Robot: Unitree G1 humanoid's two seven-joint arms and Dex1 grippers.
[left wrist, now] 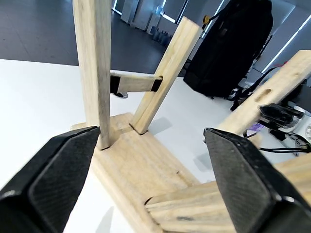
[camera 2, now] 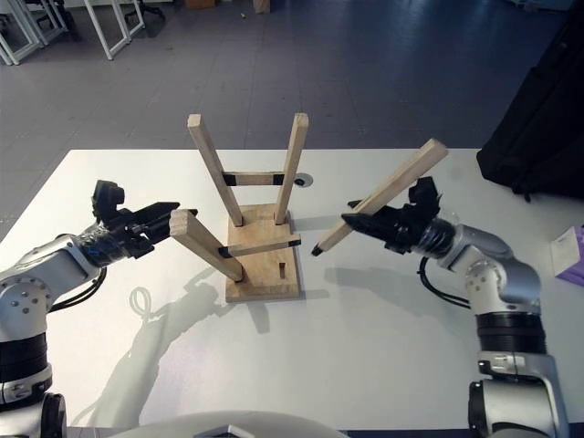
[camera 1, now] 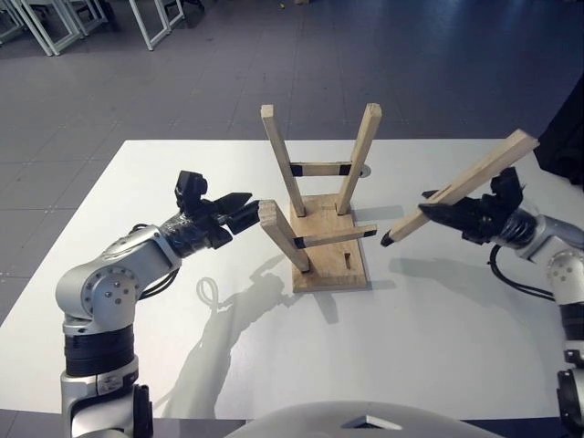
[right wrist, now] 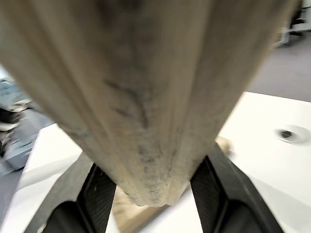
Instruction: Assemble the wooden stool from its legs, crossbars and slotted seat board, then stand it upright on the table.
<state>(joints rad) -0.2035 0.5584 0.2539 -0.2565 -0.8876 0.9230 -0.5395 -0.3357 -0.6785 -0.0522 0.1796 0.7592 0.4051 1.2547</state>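
Observation:
The slotted seat board (camera 1: pixel 330 265) lies flat mid-table. Two legs (camera 1: pixel 284 160) (camera 1: pixel 358 157) stand up from its far side, joined by a crossbar (camera 1: pixel 319 169). A third leg (camera 1: pixel 285 237) leans out of the near left slot, and a crossbar (camera 1: pixel 336 237) juts from it to the right. My left gripper (camera 1: pixel 241 210) is open just left of that leaning leg's top end, its fingers (left wrist: pixel 53 179) spread wide. To the right of the board, my right gripper (camera 2: pixel 342 230) is shut near the lower end of a loose leg (camera 2: pixel 401 181), held slanted above the table.
The shadow of a thin cable loop (camera 1: pixel 210 292) lies on the white table (camera 1: pixel 438 347) near the left arm. A small round fitting (camera 2: pixel 301 182) sits behind the stool. A black bag (camera 2: pixel 538 109) stands off the table's right edge. A pale purple item (camera 2: pixel 570 251) is at far right.

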